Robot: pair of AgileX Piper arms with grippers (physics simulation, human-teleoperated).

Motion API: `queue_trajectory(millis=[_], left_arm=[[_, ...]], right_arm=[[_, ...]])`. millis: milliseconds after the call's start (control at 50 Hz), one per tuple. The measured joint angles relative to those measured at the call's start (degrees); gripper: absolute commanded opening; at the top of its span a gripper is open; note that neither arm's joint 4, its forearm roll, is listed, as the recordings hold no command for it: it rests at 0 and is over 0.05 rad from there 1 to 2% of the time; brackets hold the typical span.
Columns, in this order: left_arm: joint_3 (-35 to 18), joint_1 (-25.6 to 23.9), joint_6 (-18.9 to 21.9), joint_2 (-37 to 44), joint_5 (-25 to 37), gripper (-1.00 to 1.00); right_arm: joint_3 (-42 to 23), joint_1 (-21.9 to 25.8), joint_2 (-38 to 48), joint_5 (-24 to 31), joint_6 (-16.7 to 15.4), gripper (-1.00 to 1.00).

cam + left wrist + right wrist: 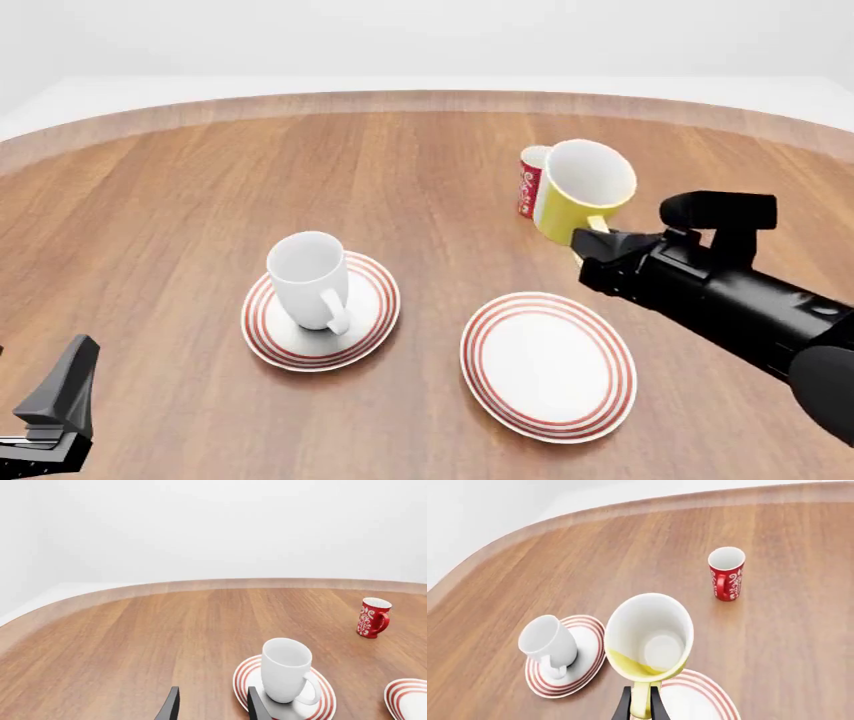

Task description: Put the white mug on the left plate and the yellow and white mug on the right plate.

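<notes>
Table: broad brown wooden tabletop (400, 180), smooth, curved far edge, white surround.
Right plate: round white red-ringed plate (549, 365), my landmark, bare.
White mug: large plain ceramic mug (310, 280) upright on the left red-ringed plate (367, 320), well left of landmark.
Yellow and white mug: small glazed mug (583, 193), stiff, light, slippery, breakable; airborne beyond landmark.
My right gripper (640, 704): clenched on its handle.
My left gripper (212, 706): released, holds 0 things.

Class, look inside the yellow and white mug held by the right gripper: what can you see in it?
The yellow and white mug shows a bare white interior and round bottom, nothing in it. The right gripper pinches its handle.
</notes>
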Motion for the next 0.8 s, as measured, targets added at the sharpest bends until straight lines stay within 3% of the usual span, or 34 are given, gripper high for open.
queue_trajectory(millis=[800], left_arm=[[0.0,0.0,0.0,0.0,0.0,1.0]], right_arm=[[10.2,0.5,-7.2,0.0,1.6,-1.0]])
